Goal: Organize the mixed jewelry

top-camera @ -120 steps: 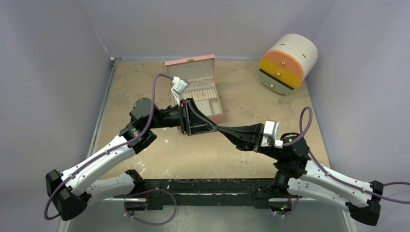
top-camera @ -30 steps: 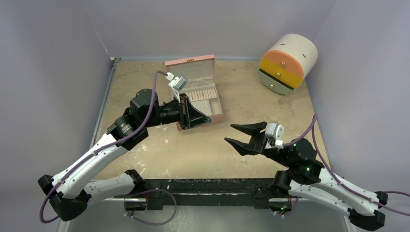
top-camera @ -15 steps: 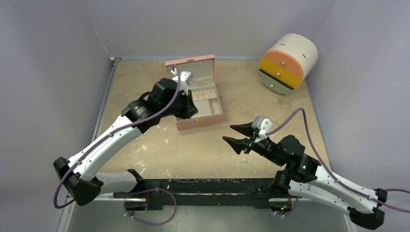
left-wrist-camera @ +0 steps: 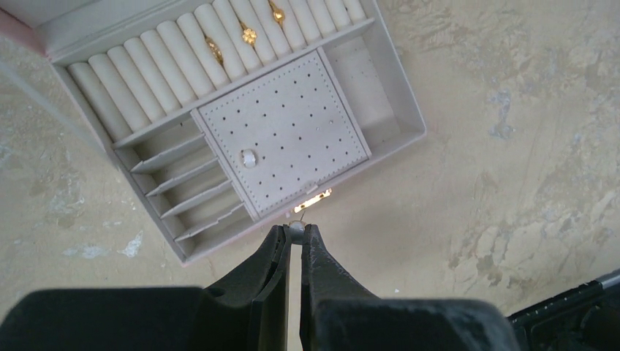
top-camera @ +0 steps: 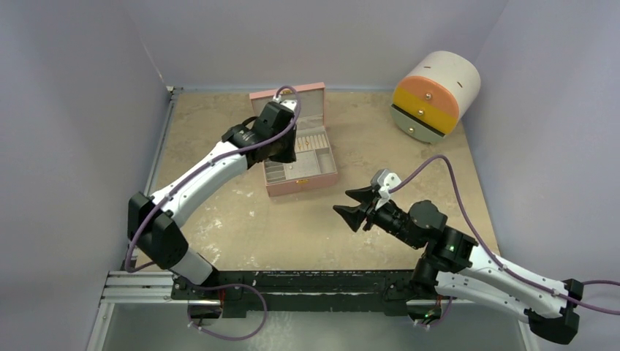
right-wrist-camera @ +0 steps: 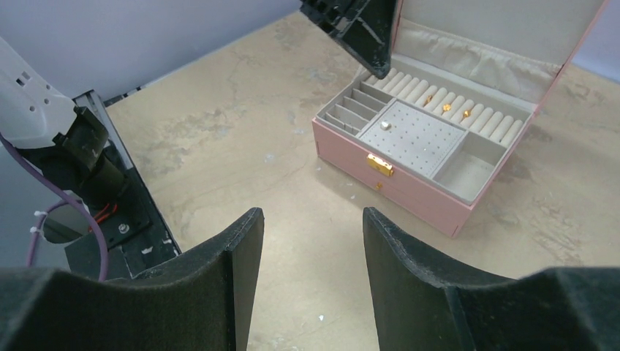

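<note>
A pink jewelry box (top-camera: 303,183) stands open mid-table. My left gripper (top-camera: 283,151) hovers over it, pointing down. In the left wrist view the left gripper (left-wrist-camera: 295,232) is shut on a tiny pearl-like stud (left-wrist-camera: 296,229) with a thin gold wire, just in front of the box's gold clasp (left-wrist-camera: 316,199). Three gold rings (left-wrist-camera: 248,34) sit in the ring rolls. Another pearl stud (left-wrist-camera: 248,158) sits on the perforated pad (left-wrist-camera: 292,131). My right gripper (top-camera: 354,207) stands open and empty right of the box, facing it (right-wrist-camera: 313,219).
A white cylinder cabinet (top-camera: 435,95) with orange and yellow drawers lies at the back right. The box lid (right-wrist-camera: 497,29) stands upright behind the trays. The left arm's base rail (right-wrist-camera: 124,212) runs along the near table edge.
The two grippers, tip to tip earlier, have parted. My left arm swung down and back over the box, still shut. My right arm drew back and turned toward the box, jaws open.
</note>
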Controlling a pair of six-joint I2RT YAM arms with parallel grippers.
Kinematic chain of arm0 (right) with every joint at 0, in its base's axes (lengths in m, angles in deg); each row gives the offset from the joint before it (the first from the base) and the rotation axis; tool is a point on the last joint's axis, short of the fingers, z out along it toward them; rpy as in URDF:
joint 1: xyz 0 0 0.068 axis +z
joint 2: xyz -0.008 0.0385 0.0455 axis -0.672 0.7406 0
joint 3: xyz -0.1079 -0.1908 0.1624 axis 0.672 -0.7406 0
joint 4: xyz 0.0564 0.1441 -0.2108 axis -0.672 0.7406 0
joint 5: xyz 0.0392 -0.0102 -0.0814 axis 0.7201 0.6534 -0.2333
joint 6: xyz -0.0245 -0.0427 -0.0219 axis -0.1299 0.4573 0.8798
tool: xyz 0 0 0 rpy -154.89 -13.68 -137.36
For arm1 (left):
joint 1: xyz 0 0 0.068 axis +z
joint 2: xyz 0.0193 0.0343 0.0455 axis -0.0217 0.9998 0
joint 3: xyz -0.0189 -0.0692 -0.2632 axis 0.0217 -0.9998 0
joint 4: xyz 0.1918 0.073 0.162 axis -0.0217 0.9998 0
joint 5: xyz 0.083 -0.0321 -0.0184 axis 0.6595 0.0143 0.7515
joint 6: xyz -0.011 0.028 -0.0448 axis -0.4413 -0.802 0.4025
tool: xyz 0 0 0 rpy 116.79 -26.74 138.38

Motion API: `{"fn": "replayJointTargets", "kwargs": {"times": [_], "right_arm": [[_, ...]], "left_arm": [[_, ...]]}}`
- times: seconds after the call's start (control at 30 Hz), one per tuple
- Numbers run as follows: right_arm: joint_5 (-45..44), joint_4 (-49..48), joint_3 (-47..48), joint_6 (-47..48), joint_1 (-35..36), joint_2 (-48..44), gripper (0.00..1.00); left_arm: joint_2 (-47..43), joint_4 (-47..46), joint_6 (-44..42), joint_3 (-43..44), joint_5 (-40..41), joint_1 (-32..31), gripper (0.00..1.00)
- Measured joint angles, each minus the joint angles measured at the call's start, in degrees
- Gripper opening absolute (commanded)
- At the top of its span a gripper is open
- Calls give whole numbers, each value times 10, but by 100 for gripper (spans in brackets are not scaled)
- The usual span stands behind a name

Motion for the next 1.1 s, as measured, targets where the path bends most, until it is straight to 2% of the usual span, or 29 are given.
{"fn": "replayJointTargets", "kwargs": {"times": [0.43,1.1], "right_arm": [[-12,7,0,-25,0,11,56],[-15,7,0,-35,0,51,58]], "left_arm": [[146,33,-5,80,41,0,0],[206,38,-22,88,55,0,0]]}}
